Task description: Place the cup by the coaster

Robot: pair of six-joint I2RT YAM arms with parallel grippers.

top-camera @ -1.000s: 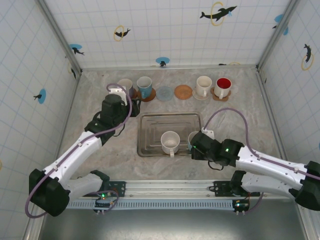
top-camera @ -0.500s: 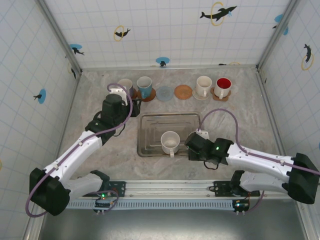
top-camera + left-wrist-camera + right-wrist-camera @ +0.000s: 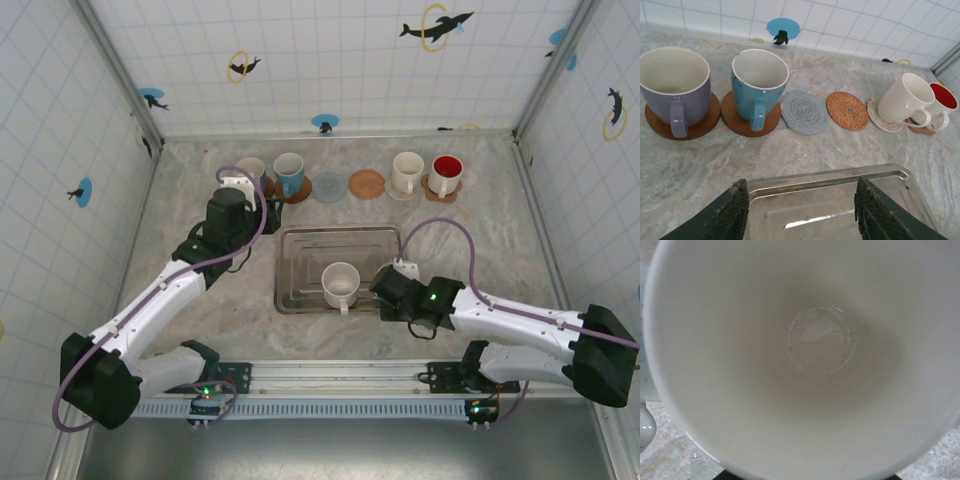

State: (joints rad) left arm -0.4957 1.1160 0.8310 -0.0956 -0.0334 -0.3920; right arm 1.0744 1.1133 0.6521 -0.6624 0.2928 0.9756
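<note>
A white cup (image 3: pixel 805 365) sits so close under my right wrist camera that I look straight into its bowl; my right gripper's fingers are hidden. From above, my right gripper (image 3: pixel 386 288) covers this cup at the right edge of the metal tray (image 3: pixel 305 248). A second white cup (image 3: pixel 340 282) stands in the tray's middle. Two coasters at the back are bare, a grey-blue coaster (image 3: pixel 804 111) and an orange woven coaster (image 3: pixel 847 110). My left gripper (image 3: pixel 802 212) hangs open over the tray's far rim (image 3: pixel 825 177) with nothing between its fingers.
Along the back row a purple cup (image 3: pixel 674 87) and a blue cup (image 3: pixel 758 82) stand on wooden coasters, left of the bare ones. To their right, a white cup (image 3: pixel 904 102) and a red-lined cup (image 3: pixel 940 102) sit on coasters. Tiled walls enclose the table.
My right gripper has moved left and settled over the cup at the tray's right edge, hiding it from above. The left arm has barely moved.
</note>
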